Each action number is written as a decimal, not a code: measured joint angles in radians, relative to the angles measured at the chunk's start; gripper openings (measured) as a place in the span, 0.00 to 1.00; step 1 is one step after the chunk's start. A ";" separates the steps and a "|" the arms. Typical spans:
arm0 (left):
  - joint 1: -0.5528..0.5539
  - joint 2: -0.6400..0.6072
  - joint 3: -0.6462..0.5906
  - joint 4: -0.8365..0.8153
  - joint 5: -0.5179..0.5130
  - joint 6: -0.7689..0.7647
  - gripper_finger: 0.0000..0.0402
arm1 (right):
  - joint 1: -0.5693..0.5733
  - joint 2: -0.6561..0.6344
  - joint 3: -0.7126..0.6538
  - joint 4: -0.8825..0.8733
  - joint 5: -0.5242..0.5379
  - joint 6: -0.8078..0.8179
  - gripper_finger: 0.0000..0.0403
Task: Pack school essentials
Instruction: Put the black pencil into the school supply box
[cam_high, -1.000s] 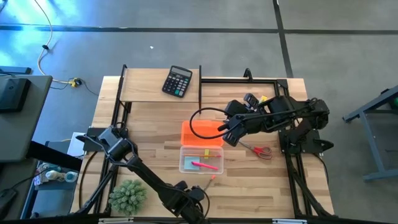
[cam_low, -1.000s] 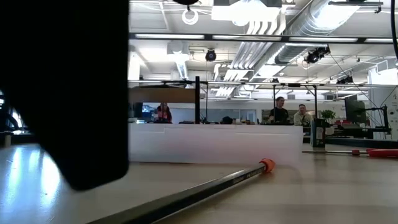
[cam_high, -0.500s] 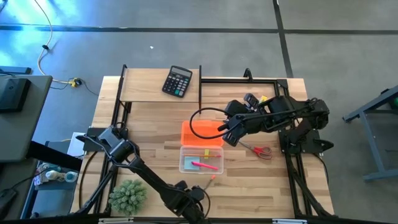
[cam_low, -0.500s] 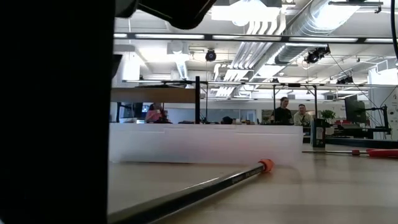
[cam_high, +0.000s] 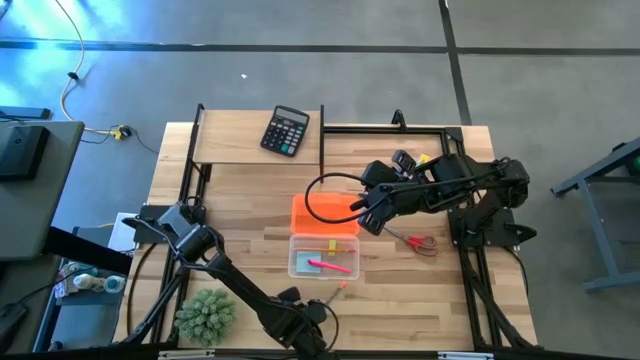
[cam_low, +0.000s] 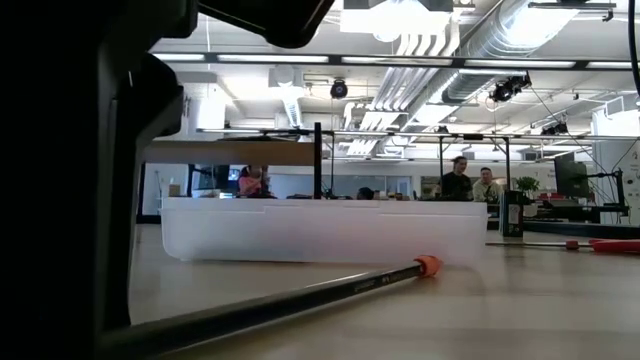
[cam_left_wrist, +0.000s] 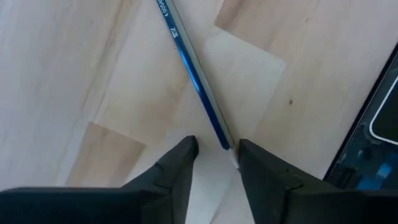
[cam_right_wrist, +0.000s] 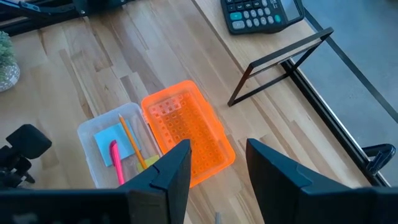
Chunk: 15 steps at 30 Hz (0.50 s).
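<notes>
Fingers (cam_left_wrist: 180, 163) of the left gripper (cam_left_wrist: 214, 151) stood narrowly apart around the tip of a pencil (cam_left_wrist: 193, 81) lying on the tabletop (cam_high: 400, 290) at lower centre. Above it sat the clear box (cam_high: 324, 257). The right gripper (cam_high: 366, 213), fingers parted and empty, hovered beside the orange lid (cam_high: 324, 214).

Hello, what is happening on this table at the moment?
The robot is packing school things into a clear box, which already holds a pink pen, a blue note pad and a pencil. The left gripper is down at the table's near edge, its fingers on either side of a blue pencil lying there, not clamped on it yet. The right gripper waits, open, above the orange lid. The scissors are not packed.
</notes>
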 joint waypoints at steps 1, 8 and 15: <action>0.002 0.000 0.000 -0.002 -0.001 0.009 0.27 | 0.000 0.000 0.000 0.000 0.000 0.000 0.36; 0.018 0.006 -0.001 -0.025 0.003 0.113 0.18 | 0.000 0.000 0.000 0.000 0.000 0.000 0.36; 0.037 0.012 0.000 -0.038 0.039 0.151 0.10 | 0.000 0.000 0.000 0.000 0.000 0.000 0.36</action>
